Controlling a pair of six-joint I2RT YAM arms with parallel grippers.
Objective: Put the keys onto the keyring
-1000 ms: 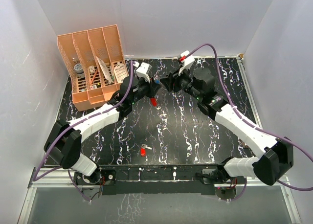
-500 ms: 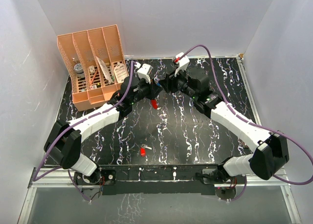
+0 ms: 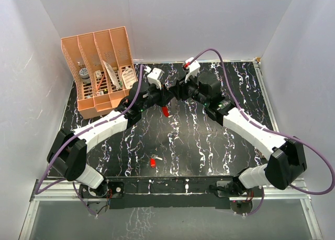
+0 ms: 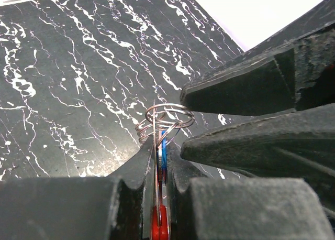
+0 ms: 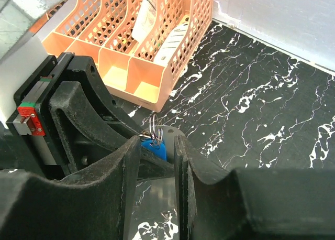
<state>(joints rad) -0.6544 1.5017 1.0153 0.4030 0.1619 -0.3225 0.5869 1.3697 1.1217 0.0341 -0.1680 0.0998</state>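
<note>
My left gripper [image 4: 161, 145] is shut on the keyring [image 4: 165, 117], whose coiled wire loops stick out past the fingertips. A red part of it [image 3: 165, 111] hangs below the jaws. The blue-headed key [image 5: 157, 150] is pinched edge-on in the same jaws, next to the wire. My right gripper [image 5: 158, 152] faces the left one tip to tip, open, with its fingers either side of the blue head and a gap showing. From above, the left gripper [image 3: 166, 96] and right gripper [image 3: 177, 91] meet over the back middle of the table. The red-headed key [image 3: 153, 162] lies alone on the table near the front.
An orange mesh file organiser [image 3: 99, 69] with papers and small items stands at the back left, close behind the left gripper. White walls close in the black marbled table [image 3: 220, 145] on three sides.
The right arm has lowered its gripper slightly beside the left gripper, with its jaws a little narrower. The left arm and the red-headed key have stayed put.
</note>
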